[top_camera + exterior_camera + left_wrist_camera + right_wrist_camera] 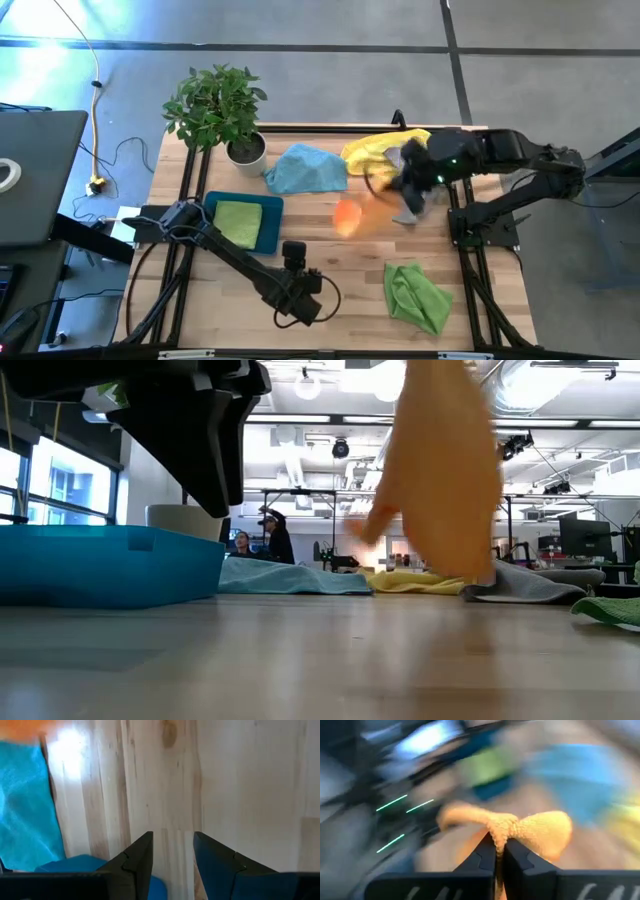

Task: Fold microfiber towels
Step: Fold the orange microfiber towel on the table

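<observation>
While the right hand (pixel 499 851) pinches the orange towel (pixel 530 832), blue towel (pixel 306 168) lies nearby.

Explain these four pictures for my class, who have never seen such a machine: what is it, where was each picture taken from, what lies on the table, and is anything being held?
It is a robot with two dark arms at a wooden table. One picture looks straight down, one looks level across the tabletop, and two come from cameras on the wrists.

On the table lie a light blue towel, a yellow towel, a grey towel and a lime green towel. Another green towel lies in a teal tray. A potted plant stands at the back.

The right gripper is shut on an orange towel, which hangs in the air. The left gripper waits open near the front edge, holding nothing.
</observation>
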`<state>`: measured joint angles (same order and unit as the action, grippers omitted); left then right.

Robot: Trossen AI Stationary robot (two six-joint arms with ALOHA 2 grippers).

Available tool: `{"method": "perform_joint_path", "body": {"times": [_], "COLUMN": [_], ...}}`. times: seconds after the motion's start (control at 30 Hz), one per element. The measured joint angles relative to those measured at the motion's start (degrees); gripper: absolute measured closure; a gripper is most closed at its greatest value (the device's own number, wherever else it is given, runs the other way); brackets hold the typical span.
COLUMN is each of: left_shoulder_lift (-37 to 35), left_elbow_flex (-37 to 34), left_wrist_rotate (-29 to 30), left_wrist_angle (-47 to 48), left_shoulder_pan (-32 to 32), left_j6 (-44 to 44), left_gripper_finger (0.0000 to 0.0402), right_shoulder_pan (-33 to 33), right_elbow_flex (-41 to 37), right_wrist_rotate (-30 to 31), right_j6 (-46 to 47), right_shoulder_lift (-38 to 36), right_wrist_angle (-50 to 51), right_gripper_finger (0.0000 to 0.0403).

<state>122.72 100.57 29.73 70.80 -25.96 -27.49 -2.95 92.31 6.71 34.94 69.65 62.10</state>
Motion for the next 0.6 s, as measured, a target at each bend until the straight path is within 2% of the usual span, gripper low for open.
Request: {"method": "perform_joint_path", "body": {"times": [0.07,0.1,0.13,0.2,0.3,0.37,0.4,0.47,0.6], "left_shoulder_lift": [0.0,0.0,0.0,0.0,0.0,0.0,0.0,0.0,0.0], "left_elbow_flex": [0.0,0.0,0.0,0.0,0.0,0.0,0.0,0.0,0.0], "left_wrist_rotate": [0.07,0.07,0.07,0.06,0.07,0.07,0.05,0.06,0.07], "left_wrist_angle": [0.0,0.0,-0.01,0.0,-0.06,-0.15,-0.15,-0.15,-0.11], "left_shoulder_pan": [0.01,-0.01,-0.02,-0.02,-0.02,0.02,0.07,0.07,0.07], "left_j6": [0.02,0.02,0.02,0.02,0.02,0.02,0.03,0.04,0.22], "left_gripper_finger": [0.0271,0.0271,0.0271,0.0271,0.0271,0.0271,0.0271,0.0271,0.0271], "right_shoulder_pan": [0.44,0.61,0.75,0.41,-2.58,-4.83,-5.81,-7.07,-7.31], "right_elbow_flex": [-0.04,-0.04,-0.04,-0.19,-0.35,-0.35,-0.37,-0.37,-0.46], "right_wrist_rotate": [9.9,11.47,10.28,0.59,-20.94,-30.48,-32.29,-31.77,-28.53], "right_j6": [4.65,5.31,4.74,-0.24,-11.08,-18.11,-20.97,-23.28,-18.95], "right_shoulder_lift": [0.06,0.19,0.35,0.63,1.54,2.03,2.05,1.88,2.01], "right_wrist_angle": [4.34,4.84,3.88,-1.82,-13.92,-18.43,-18.79,-17.89,-10.85], "right_gripper_finger": [0.0403,0.0403,0.0403,0.0403,0.0403,0.0403,0.0403,0.0403,0.0403]}}
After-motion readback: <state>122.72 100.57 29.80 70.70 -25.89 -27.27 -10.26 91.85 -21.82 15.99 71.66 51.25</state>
